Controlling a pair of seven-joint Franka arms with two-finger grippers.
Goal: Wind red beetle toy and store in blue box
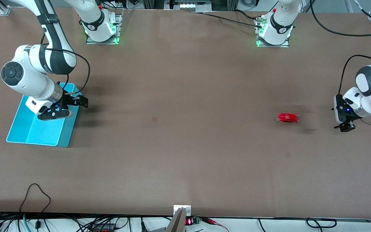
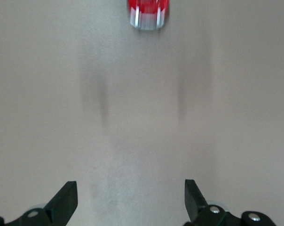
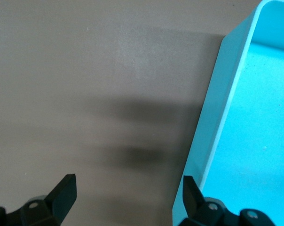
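Red beetle toy [image 1: 287, 117] lies straight ahead of my left gripper [image 1: 345, 126], jaws open and empty, its length running away from them, while my right gripper [image 1: 63, 108] waits open-jawed over the blue box [image 1: 40, 133] rim.

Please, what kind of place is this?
Probably a robotics lab: two arms bolted to a brown table, loose cables along its edge, and only a red beetle toy and a blue box on it.

Right gripper [image 3: 129, 195] jaws spread wide, nothing between them. It hangs over brown tabletop [image 3: 85, 70] right at the blue box [image 3: 255, 132] wall; one fingertip sits by the rim. Box floor bare where visible.
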